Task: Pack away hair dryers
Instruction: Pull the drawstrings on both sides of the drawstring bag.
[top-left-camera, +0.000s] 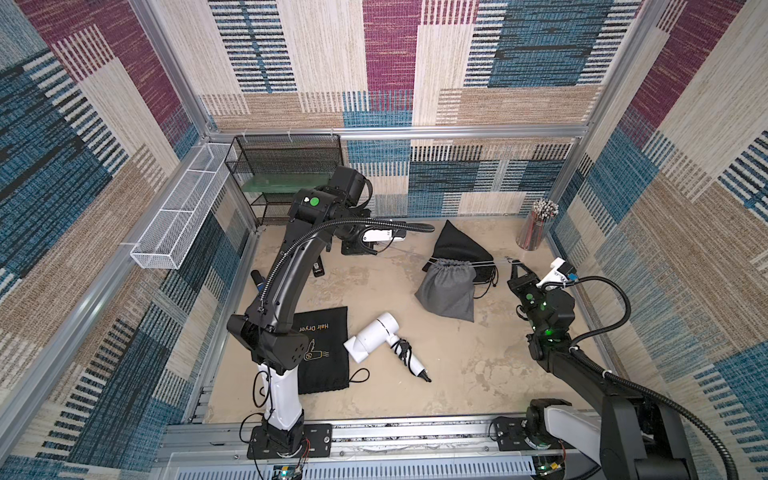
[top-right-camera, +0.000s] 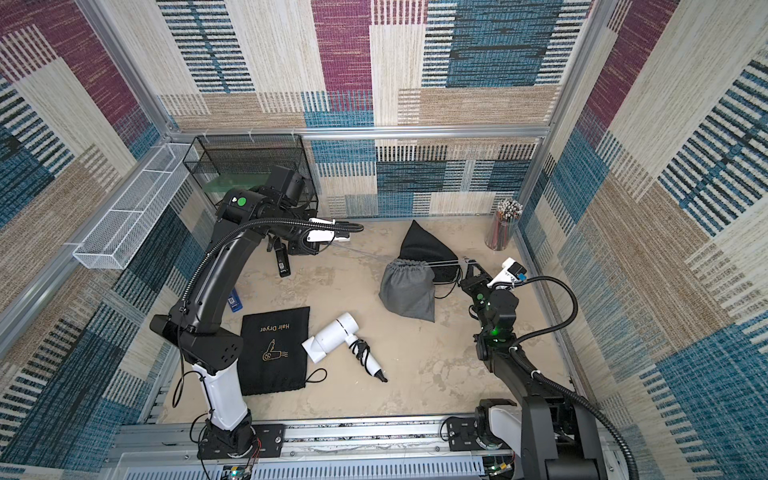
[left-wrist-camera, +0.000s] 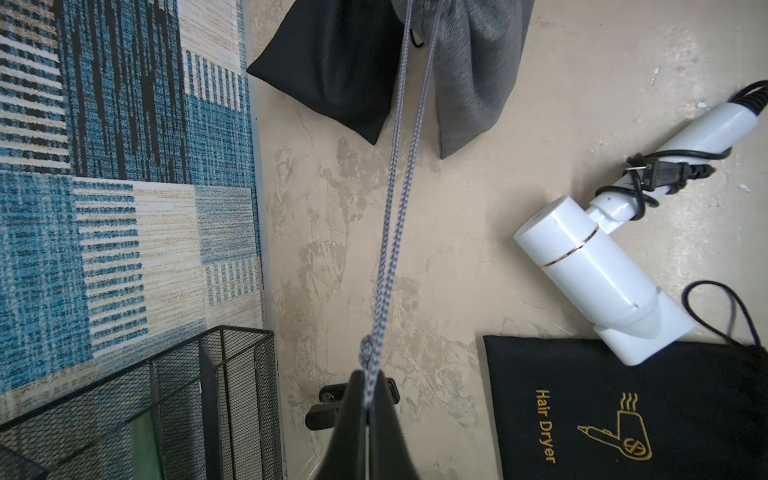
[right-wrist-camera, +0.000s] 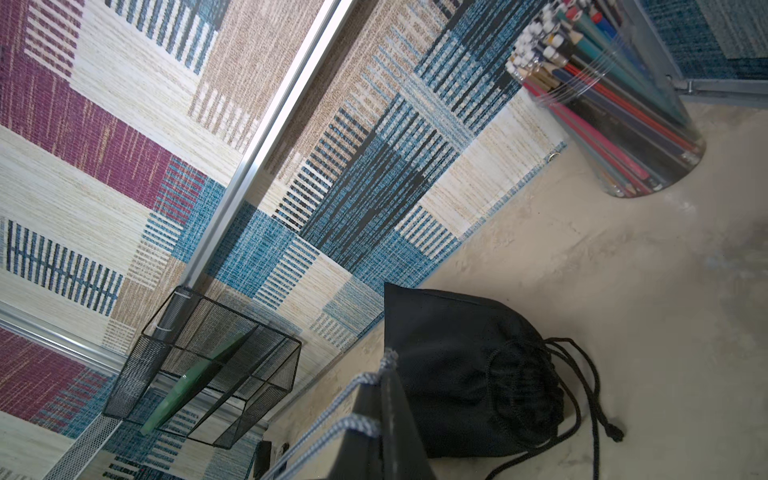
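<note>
Cinching step rn: left gripper (left-wrist-camera: 368, 399) pinches the cord (left-wrist-camera: 395, 208) left of the grey pouch (top-left-camera: 446, 295), right gripper (right-wrist-camera: 384, 390) pinches it on the right, so next is pulling apart. Flat pouch (top-left-camera: 322, 357) front-left of it looks empty, white dryer (top-left-camera: 378, 334) lies loose between, black pouch (top-left-camera: 457, 245) behind looks stuffed too

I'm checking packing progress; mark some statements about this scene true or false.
1. The left end effector pinches the drawstring of the grey pouch. True.
2. The white hair dryer is bagged. False: it lies bare on the table beside the flat black pouch.
3. The right end effector is open and empty. False: it is shut on the drawstring too.
4. A pencil cup stands in a far corner. True.
</note>
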